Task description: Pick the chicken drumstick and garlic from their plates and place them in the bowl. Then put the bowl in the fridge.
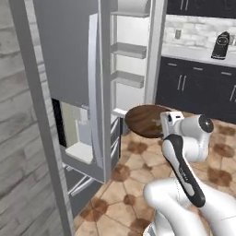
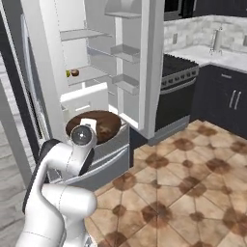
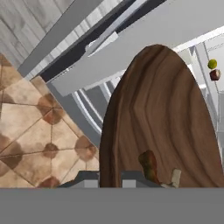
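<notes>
Held roughly level in front of the open fridge (image 2: 96, 53), centre-left of the right base view: the bowl (image 2: 103, 125), presumably kept flat so the chicken drumstick (image 3: 149, 165) and the garlic (image 3: 175, 176), low in the hand view, stay inside. Gripper (image 1: 162, 125) at the bowl's near rim; jaws on either side of it, clamped. Still outside the shelves, likely awaiting a push inward.

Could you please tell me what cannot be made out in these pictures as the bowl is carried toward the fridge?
- Gripper: in the left base view the hand's body covers its fingertips, so open or shut cannot be told from that view.
- Chicken drumstick and garlic: partly cut off at the bottom of the hand view.
- Two small items on a fridge shelf: too small to identify.
- Bowl: the arm hides its near part in the right base view.
</notes>
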